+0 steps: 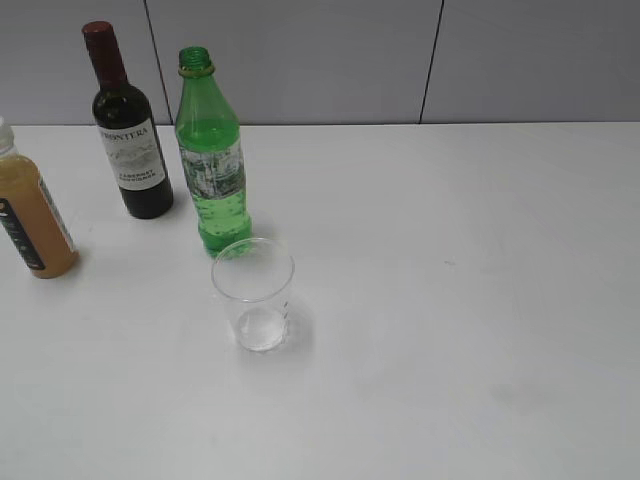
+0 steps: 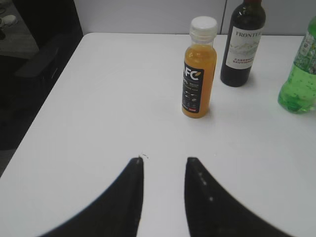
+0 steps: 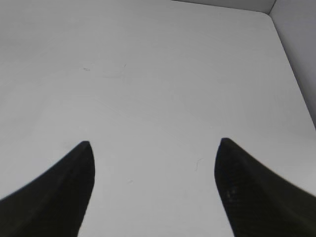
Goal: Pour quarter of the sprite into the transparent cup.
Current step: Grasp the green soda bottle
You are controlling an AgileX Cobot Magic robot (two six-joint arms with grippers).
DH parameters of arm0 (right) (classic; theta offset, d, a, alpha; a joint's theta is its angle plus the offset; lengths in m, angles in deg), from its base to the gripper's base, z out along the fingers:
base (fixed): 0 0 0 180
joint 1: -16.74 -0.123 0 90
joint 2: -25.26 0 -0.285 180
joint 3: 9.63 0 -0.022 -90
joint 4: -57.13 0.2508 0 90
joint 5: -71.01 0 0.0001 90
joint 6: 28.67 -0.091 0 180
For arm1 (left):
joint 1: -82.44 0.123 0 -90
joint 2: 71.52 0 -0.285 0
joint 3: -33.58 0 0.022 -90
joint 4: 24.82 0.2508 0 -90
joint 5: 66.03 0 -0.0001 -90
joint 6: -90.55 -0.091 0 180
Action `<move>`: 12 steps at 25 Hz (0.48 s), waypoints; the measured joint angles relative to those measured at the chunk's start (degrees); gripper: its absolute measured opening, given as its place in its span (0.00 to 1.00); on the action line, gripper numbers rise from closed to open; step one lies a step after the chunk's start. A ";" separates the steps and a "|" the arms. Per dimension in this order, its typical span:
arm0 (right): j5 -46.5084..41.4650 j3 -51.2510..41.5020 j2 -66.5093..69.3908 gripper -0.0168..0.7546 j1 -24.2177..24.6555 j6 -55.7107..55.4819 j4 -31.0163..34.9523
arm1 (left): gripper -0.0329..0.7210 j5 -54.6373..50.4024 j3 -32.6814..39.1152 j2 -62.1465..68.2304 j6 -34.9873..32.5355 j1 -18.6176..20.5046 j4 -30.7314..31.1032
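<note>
Nothing gripped yet on my end. Left claw (image 2: 164, 163) has its jaws a narrow gap apart, empty, over bare white counter (image 1: 480, 300) near its left edge. Right claw (image 3: 154, 144) is spread wide, also empty, looking toward the far right corner; no task items in its view

The tall translucent green plastic sprite bottle (image 1: 210, 165) stands upright near the back edge, left of centre, cap already off by the look of the open neck, so I judge it's staged for a straight grab-and-tilt. The small clear tumbler (image 1: 253, 293) sits just in front of it, toward the near edge, mouth up: short pour path

Dark wine bottle with white label (image 1: 128, 130) is just left of the sprite; orange juice bottle with white cap (image 2: 198, 69) further left, near the edge

From the left claw the sprite (image 2: 299, 74) is ahead and well off to the right, past both other bottles; tumbler not in that view
</note>
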 joint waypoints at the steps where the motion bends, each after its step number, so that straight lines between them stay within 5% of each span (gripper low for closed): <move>1: 0.00 0.00 0.00 0.78 0.00 0.00 0.00 | 0.35 0.00 0.00 0.00 0.00 0.00 0.00; 7: 0.00 0.00 0.00 0.78 0.00 -0.05 0.00 | 0.38 0.00 0.00 0.00 0.00 0.00 0.53; 12: 0.00 0.00 0.00 0.78 0.00 -0.05 0.00 | 0.82 0.00 0.00 0.00 -0.25 0.00 0.53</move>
